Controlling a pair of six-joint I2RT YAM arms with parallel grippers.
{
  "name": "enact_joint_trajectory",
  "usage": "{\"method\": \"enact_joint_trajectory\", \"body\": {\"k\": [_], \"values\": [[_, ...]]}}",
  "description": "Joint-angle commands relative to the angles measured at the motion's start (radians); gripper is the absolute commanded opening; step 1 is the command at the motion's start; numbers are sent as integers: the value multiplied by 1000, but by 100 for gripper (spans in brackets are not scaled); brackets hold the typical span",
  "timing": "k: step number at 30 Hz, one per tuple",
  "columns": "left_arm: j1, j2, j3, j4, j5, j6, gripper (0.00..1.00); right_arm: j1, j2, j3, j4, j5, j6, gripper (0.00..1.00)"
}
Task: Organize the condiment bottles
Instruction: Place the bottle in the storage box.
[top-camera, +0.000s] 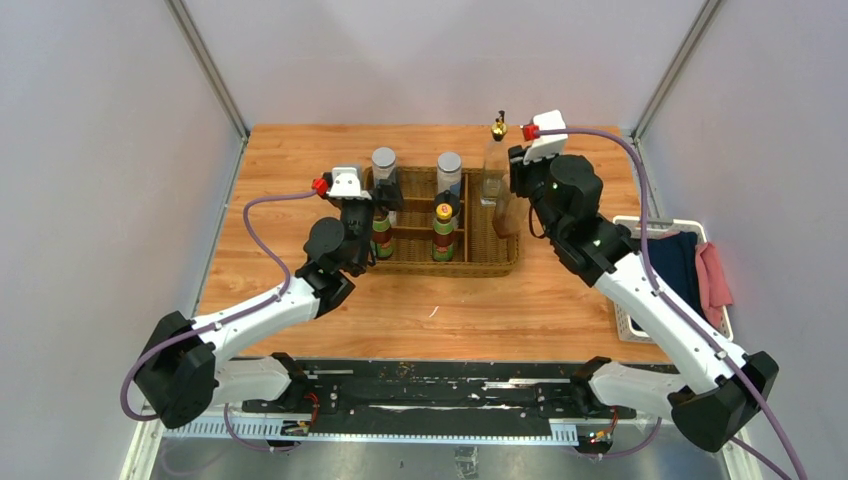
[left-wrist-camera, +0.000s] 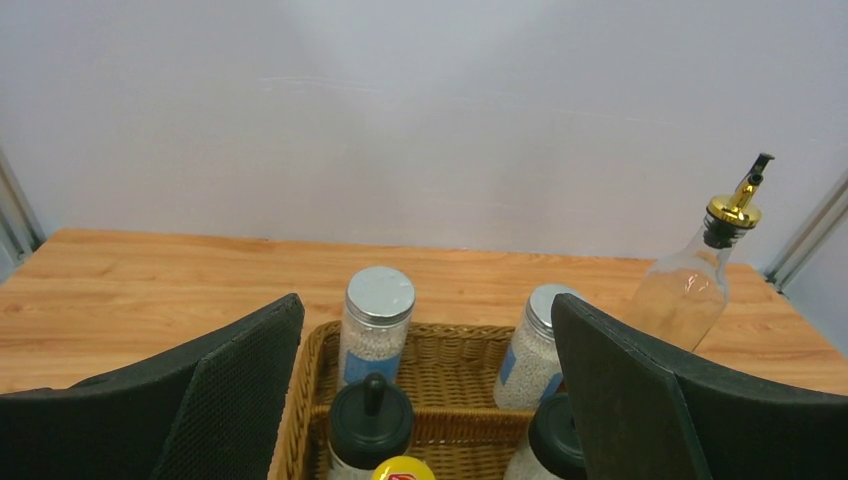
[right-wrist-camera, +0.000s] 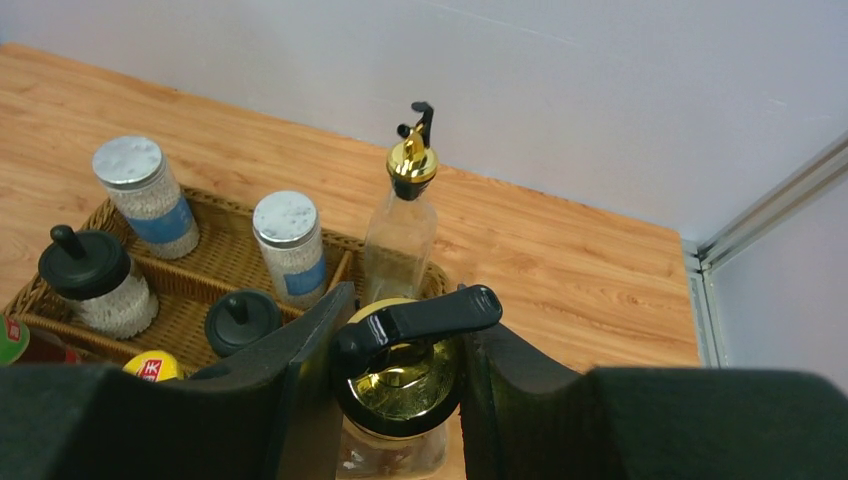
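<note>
A wicker basket (top-camera: 478, 262) holds two grey-lidded jars (top-camera: 384, 160) (top-camera: 449, 165) at the back. In front of them stand black-capped bottles (right-wrist-camera: 90, 270) (right-wrist-camera: 240, 320) and yellow-capped bottles (top-camera: 443, 228) (top-camera: 381, 238). One gold-topped bottle (top-camera: 495, 160) stands at the basket's back right. My right gripper (right-wrist-camera: 405, 372) is shut on the cap of the second gold-topped bottle (right-wrist-camera: 420, 385), at the basket's right end (top-camera: 507, 215). My left gripper (left-wrist-camera: 425, 400) is open wide above the basket's left column, over a black-capped bottle (left-wrist-camera: 370, 420) and a yellow cap (left-wrist-camera: 403, 468).
A white bin (top-camera: 628, 320) with blue and pink cloths stands at the table's right edge. White walls and metal corner posts (top-camera: 210, 70) enclose the wooden table (top-camera: 450, 310). Bare wood lies in front of the basket and to its left.
</note>
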Motion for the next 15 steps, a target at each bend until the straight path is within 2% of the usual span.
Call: {"method": "enact_joint_trajectory", "body": {"k": [1, 15], "values": [[4, -20, -25, -16, 8, -9, 98, 49, -25, -28, 78, 52, -13, 0], [4, -13, -26, -25, 9, -9, 98, 122, 77, -99, 255, 220, -17, 0]]}}
